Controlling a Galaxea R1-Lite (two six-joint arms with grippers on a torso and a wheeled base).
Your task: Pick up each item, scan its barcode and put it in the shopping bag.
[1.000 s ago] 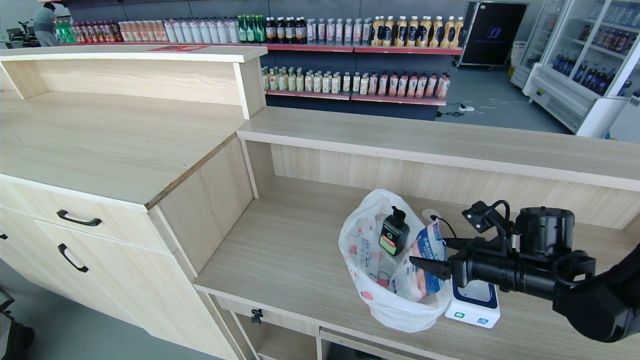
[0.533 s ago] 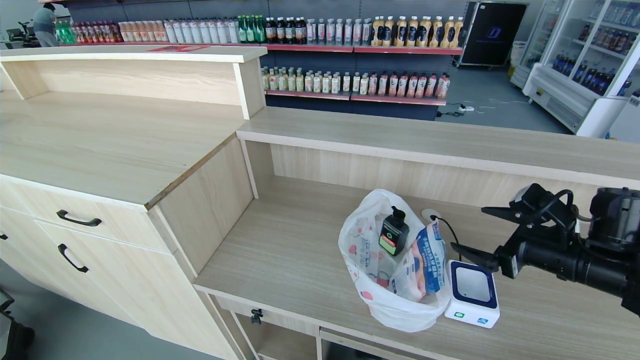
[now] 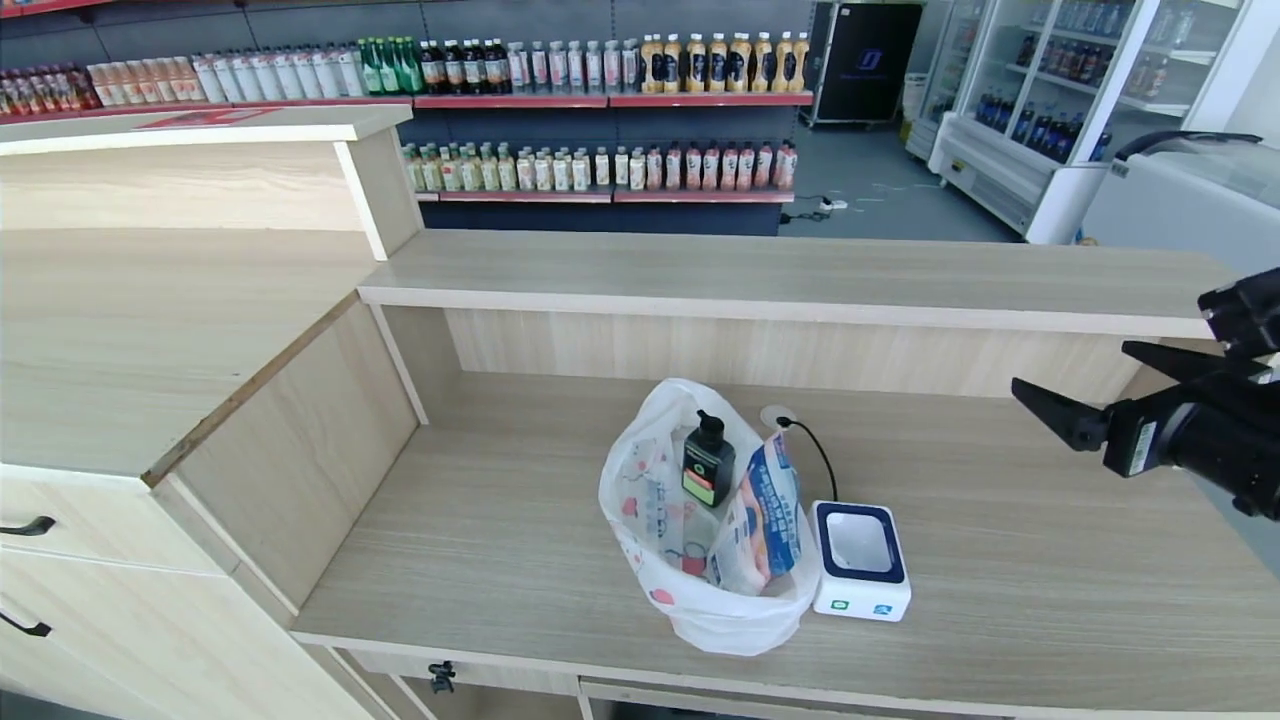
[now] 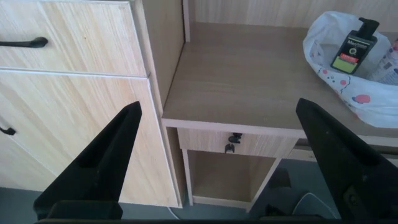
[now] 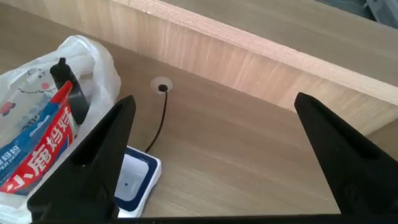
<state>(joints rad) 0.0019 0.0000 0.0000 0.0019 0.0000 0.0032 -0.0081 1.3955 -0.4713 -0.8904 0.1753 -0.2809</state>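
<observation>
Bottle [image 3: 708,466] and packet [image 3: 766,512] sit in the bag [image 3: 636,505] just left of the scanner [image 3: 861,560], and the right gripper [image 3: 1070,368] and left gripper [image 4: 217,106] both gape empty, so packing looks done.

A shopping bag [image 3: 655,540] holding a pump bottle [image 3: 708,464] sits just beside the scanner [image 3: 862,568] on the counter [image 3: 1050,560].
</observation>
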